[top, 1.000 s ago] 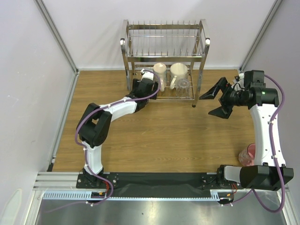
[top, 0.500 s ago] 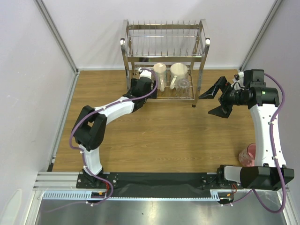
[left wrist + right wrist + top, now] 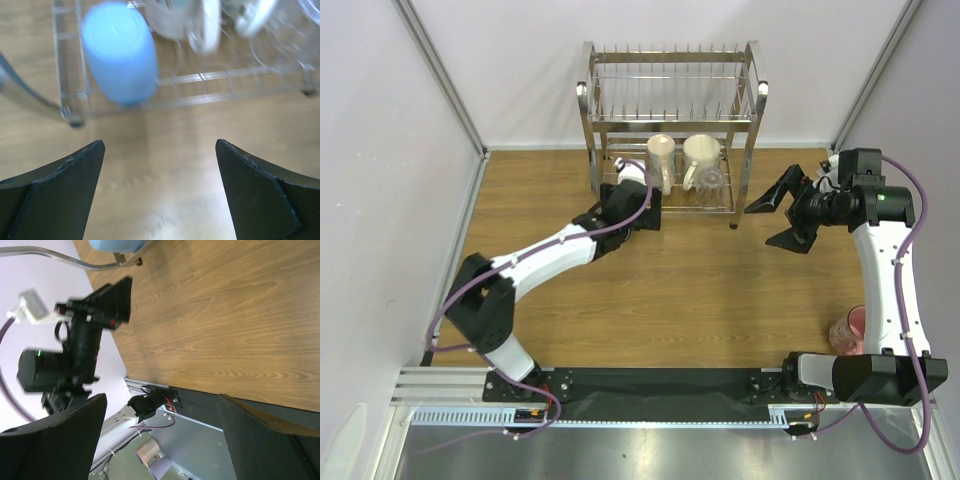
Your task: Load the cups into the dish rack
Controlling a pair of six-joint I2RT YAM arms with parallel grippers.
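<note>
Four cups sit on the bottom tier of the rack (image 3: 670, 121), a shiny frame of thin steel wire with upright prongs along its upper tier. From overhead we get the cream mug (image 3: 661, 150) and the taller cream mug (image 3: 701, 150) side by side, smooth and glazed. The clear glass (image 3: 712, 181) is just in front of the taller one.

The blue cup (image 3: 119, 52) shows properly only from the left wrist. It's a matte, pale cylinder at the left end of that tier, right by the front wire and the corner foot. Upright or upturned, I can't tell.

The left end effector (image 3: 160, 192) hangs just in front of it over the wood. Its two black wedge-shaped fingers are spread wide, gripping nothing, clear of cup and wire.

Over on the other side, the right end effector (image 3: 756, 225) hovers near the rack's right front leg, apart from it. Its fingers are splayed too, and empty. Its wrist view looks back across the brown wood-grain surface (image 3: 700, 280). It catches the black wrist of the left arm (image 3: 85, 340) and a sliver of blue cup at the top edge.

The fifth one, the pink mug (image 3: 847, 328), stands alone near the right front corner of the surface. It's half hidden by the right arm (image 3: 890, 270) and well apart from the rack. A broad stretch of wood lies between the rack and the arm bases.
</note>
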